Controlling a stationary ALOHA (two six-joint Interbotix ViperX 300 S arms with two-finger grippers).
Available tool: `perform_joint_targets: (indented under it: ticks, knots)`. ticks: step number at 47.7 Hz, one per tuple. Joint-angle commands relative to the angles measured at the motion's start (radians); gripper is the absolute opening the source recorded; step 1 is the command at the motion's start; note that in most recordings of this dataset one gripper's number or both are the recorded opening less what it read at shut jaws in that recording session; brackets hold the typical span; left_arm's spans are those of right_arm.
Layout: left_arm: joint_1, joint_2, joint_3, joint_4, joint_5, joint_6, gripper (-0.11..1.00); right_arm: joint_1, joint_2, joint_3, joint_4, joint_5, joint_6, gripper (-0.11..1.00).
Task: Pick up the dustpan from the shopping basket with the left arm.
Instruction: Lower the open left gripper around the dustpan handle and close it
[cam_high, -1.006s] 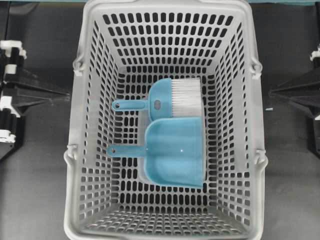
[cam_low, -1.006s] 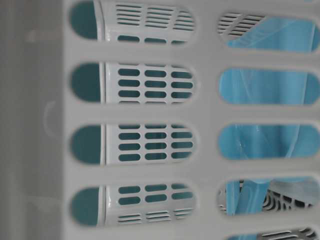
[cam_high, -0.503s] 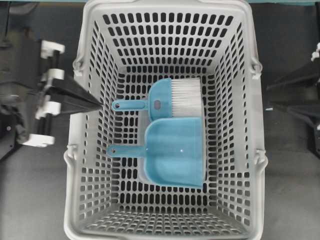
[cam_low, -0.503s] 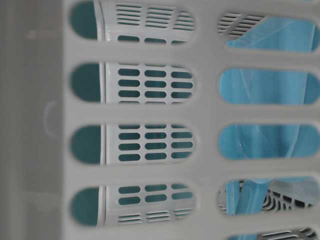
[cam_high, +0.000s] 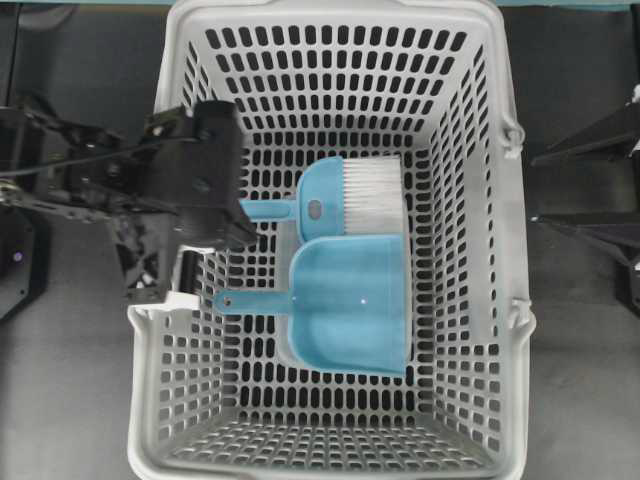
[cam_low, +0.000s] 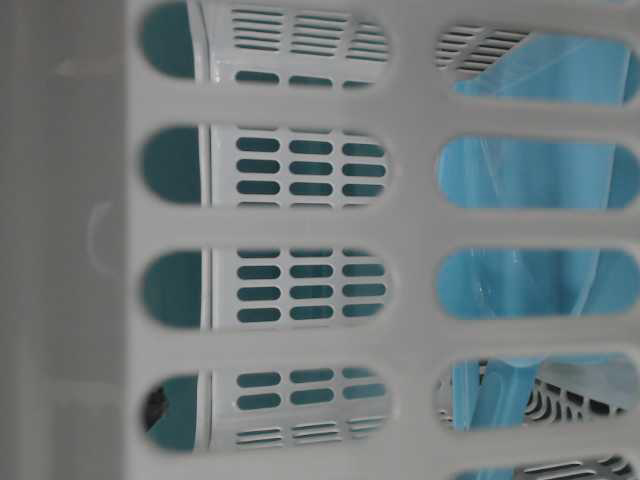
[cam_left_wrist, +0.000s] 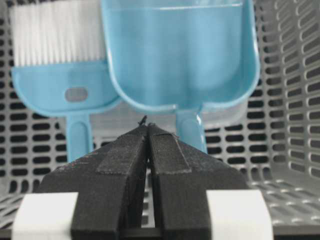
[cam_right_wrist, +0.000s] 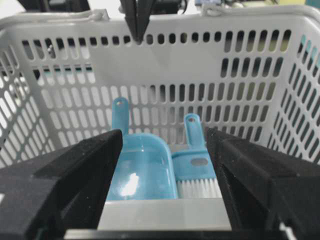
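The light blue dustpan lies flat on the floor of the grey shopping basket, its thin handle pointing left. In the left wrist view the dustpan is ahead and a little right of the jaws. My left gripper is over the basket's left wall, above and between the two handles, shut and empty. My right gripper stays outside the right wall, open and empty. The dustpan also shows in the right wrist view.
A blue hand brush with white bristles lies against the dustpan's far side, its handle parallel to the dustpan's; it shows left of the dustpan in the left wrist view. The basket's slotted walls rise high around both.
My left arm has swung from the table's left edge to over the basket's left rim, its shut gripper now reaching inside. The dustpan and brush have not moved.
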Motion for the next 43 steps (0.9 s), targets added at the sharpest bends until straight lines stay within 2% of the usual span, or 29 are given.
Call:
perform_joint_targets:
  ticks: [1, 4, 6, 11, 15, 20, 23, 43]
  knots:
    - [-0.008, 0.014, -0.041, 0.003, 0.006, 0.0, 0.0, -0.005, 0.006, -0.006, 0.003, -0.014, 0.002, 0.66]
    - [-0.014, 0.037, -0.049, 0.003, 0.012, -0.002, 0.02, -0.005, 0.003, 0.0, 0.002, -0.02, 0.002, 0.66]
    - [-0.018, 0.049, -0.055, 0.003, 0.018, -0.005, 0.1, -0.006, 0.003, 0.005, 0.002, -0.025, 0.002, 0.66]
    - [-0.035, 0.084, -0.064, 0.003, 0.041, -0.009, 0.38, -0.008, -0.002, 0.014, 0.003, -0.048, 0.002, 0.66]
    - [-0.049, 0.118, -0.071, 0.003, 0.066, -0.012, 0.65, -0.008, -0.003, 0.021, 0.002, -0.064, 0.002, 0.66]
    - [-0.064, 0.166, -0.081, 0.003, 0.106, -0.017, 0.87, -0.008, -0.006, 0.031, 0.003, -0.077, 0.002, 0.66]
    - [-0.067, 0.187, -0.083, 0.003, 0.114, -0.023, 0.91, -0.008, -0.008, 0.037, 0.003, -0.083, 0.002, 0.66]
    - [-0.081, 0.341, -0.054, 0.003, 0.115, -0.084, 0.89, -0.009, -0.032, 0.06, 0.003, -0.087, 0.002, 0.66]
